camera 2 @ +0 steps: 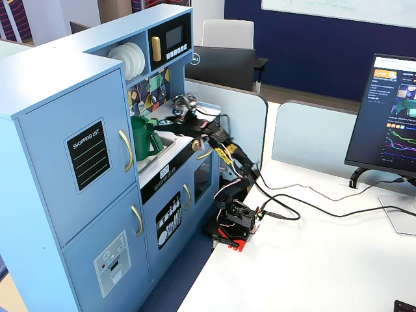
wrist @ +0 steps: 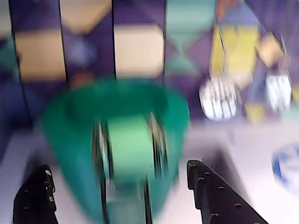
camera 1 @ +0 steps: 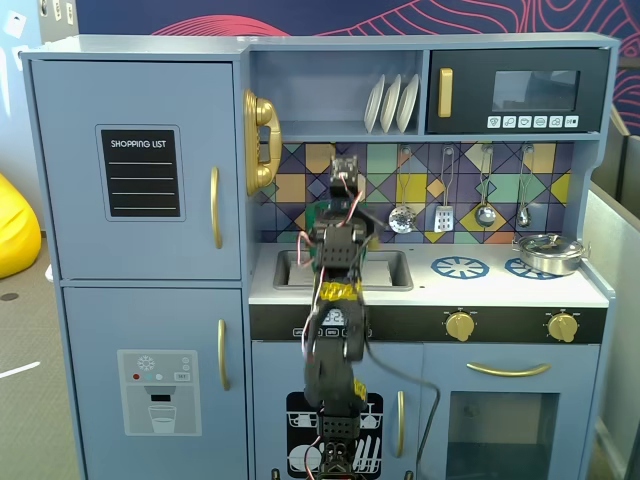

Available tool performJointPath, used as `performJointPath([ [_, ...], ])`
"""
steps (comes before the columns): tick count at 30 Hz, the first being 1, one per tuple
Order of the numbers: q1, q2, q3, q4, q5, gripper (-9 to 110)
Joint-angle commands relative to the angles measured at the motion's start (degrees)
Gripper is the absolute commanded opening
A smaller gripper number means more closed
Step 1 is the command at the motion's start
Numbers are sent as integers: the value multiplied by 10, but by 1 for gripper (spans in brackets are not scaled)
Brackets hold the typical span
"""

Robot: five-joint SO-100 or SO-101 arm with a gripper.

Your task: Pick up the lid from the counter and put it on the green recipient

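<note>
Pincer (wrist: 117,186), jaws spread, faces green recipient (wrist: 117,135) just ahead.

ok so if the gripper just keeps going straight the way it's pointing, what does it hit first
Most likely the green recipient. In the wrist view it sits centred between the open fingers of the gripper, handle side facing the camera, with the tiled back wall behind it. The picture is blurred, so the gap is hard to judge.

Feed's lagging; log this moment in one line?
fingers: open, empty | green recipient: directly ahead, lidless | lid: not visible | silver pot: right burner
</note>
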Motion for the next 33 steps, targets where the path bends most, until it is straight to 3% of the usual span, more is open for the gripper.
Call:
performJointPath([
  [1, 25, 189, 143, 88, 25, 29],
  [11, 3, 377, 491, 229, 10, 10],
  [17, -13, 413, 685, 219, -26, 2],
  [20, -38, 417, 751, 193, 16, 0],
  [25, -71, 407, 780, 228, 77, 0],
  [33, -59, 439, 781, 414, 22, 2],
])
